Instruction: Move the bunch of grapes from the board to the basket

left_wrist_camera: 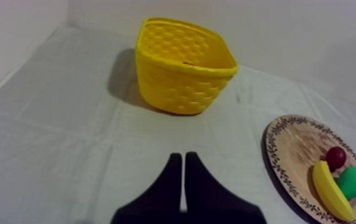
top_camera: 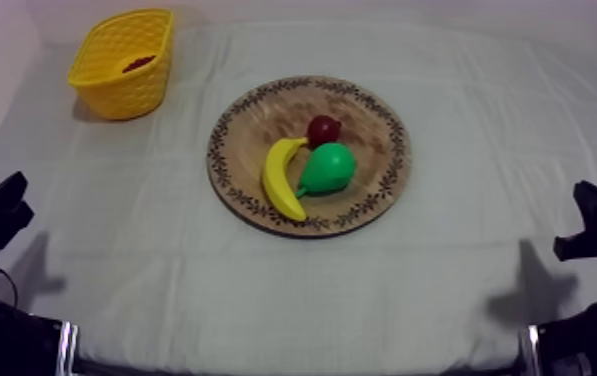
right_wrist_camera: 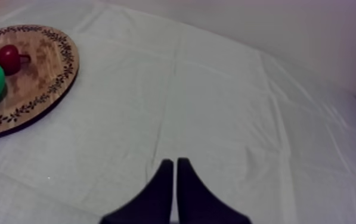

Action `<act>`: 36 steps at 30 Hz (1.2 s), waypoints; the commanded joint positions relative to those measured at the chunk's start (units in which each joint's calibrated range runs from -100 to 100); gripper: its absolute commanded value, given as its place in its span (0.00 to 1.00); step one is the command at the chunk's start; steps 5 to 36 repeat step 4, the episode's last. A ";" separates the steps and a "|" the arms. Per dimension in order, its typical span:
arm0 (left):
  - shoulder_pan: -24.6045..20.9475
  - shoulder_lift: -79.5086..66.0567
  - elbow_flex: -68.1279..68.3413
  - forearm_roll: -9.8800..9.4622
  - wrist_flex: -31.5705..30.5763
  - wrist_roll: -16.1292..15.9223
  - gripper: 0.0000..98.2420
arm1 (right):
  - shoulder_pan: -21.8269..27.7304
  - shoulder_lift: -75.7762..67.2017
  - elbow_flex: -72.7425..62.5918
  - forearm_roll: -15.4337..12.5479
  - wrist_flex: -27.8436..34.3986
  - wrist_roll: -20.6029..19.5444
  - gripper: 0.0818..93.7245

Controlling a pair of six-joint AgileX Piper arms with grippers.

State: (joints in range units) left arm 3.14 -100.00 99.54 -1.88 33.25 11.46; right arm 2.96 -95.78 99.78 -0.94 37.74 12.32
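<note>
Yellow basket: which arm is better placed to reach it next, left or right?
Left, probably. The yellow basket stands at the far left, ahead of the shut left gripper; the right gripper sits across the wooden board from it.

Board (top_camera: 262, 115) sits mid-desk (top_camera: 462, 265). On it: banana (top_camera: 282, 180) at the left, pear (top_camera: 328, 168) just beside it on the right, small red fruit (top_camera: 323, 129) right behind the pear. Basket (top_camera: 112, 95) stands well apart at the far left corner, a small lump (top_camera: 139, 63) lying inside.
</note>
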 commanded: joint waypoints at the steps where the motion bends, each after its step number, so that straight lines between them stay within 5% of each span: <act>1: -0.07 0.01 0.01 0.00 -0.02 -0.01 0.00 | 0.03 0.02 -0.01 -0.01 0.00 -0.01 0.00; 36: -0.18 0.00 0.01 0.00 -0.02 -0.02 0.00 | 0.03 0.02 -0.01 -0.01 0.00 -0.01 0.00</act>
